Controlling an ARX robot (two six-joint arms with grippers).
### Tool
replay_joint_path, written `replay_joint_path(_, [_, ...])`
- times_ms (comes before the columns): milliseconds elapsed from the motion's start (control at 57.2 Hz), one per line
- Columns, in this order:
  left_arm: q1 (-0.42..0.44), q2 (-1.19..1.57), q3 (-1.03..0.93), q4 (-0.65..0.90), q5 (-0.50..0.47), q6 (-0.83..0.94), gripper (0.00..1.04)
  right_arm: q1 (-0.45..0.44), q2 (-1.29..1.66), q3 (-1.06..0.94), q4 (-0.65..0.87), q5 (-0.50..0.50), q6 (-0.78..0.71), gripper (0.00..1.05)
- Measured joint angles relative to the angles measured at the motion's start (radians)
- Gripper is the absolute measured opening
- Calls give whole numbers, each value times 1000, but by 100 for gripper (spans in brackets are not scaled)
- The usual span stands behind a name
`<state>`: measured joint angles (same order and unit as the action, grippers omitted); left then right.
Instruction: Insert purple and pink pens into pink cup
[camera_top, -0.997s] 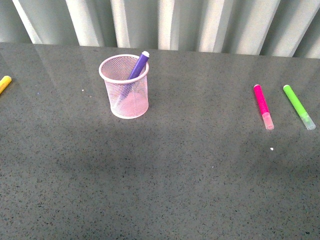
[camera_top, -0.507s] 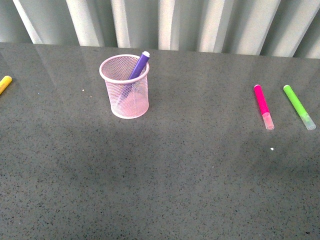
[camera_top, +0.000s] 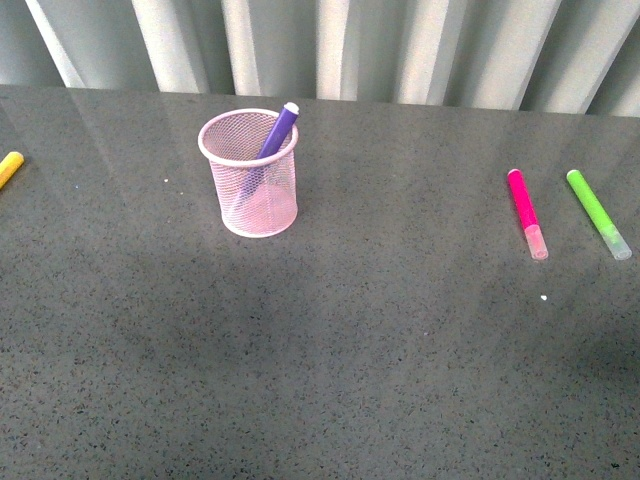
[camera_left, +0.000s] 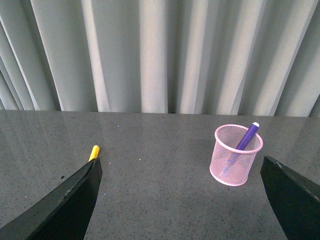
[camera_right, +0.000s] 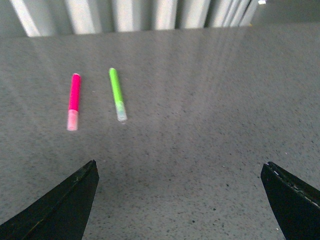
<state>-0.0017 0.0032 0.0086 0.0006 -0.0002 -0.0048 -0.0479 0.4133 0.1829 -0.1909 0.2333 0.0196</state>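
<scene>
Compared with the front views 1.0 s and 0.5 s ago, no item has changed place; neither arm enters the front view.

1. The cup (camera_top: 232, 196) stands upright on the table (camera_top: 380, 340), near the far edge and in front of the curtain (camera_top: 340, 45).
2. The purple pen (camera_top: 279, 128) is inside the cup, leaning on the rim, its white end above the rim.
3. The pink pen (camera_top: 524, 210) lies flat, well apart from the cup to its right, clear cap toward the robot.
4. The green marker (camera_top: 597, 212) lies just beyond the pink pen, farther from the cup.
5. The yellow marker (camera_top: 9, 166) lies well apart from the cup to its left.
6. Left gripper (camera_left: 180, 161): jaws spread wide, holding nothing, cup visible between the fingers (camera_left: 65, 205).
7. Right gripper (camera_right: 180, 163): jaws spread wide, holding nothing, well short of the pink pen.
</scene>
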Motion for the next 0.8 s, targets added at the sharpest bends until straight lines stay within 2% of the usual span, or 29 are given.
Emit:
replay_joint_path(70, [0,0,0,0,0,0,98,-52,200,82,79,-45,0,98])
replay_joint_path(192, [0,0,0,0,0,0,98,-71,483,230,99,-67,23,98])
replay_joint_path(280, [0,0,0,0,0,0,98,-63,664,330,52,-100,60,98])
replay_joint_path(367, [0,0,0,0,0,0,98,-50,822,427,-9,-176,107,98])
replay_joint_path(507, [0,0,0,0,0,0,98,-27,1061,638,-107,-254,232,98])
replay_joint_path(805, [0,0,0,0,0,0,98,7,1310,894,-150,-243,291,98])
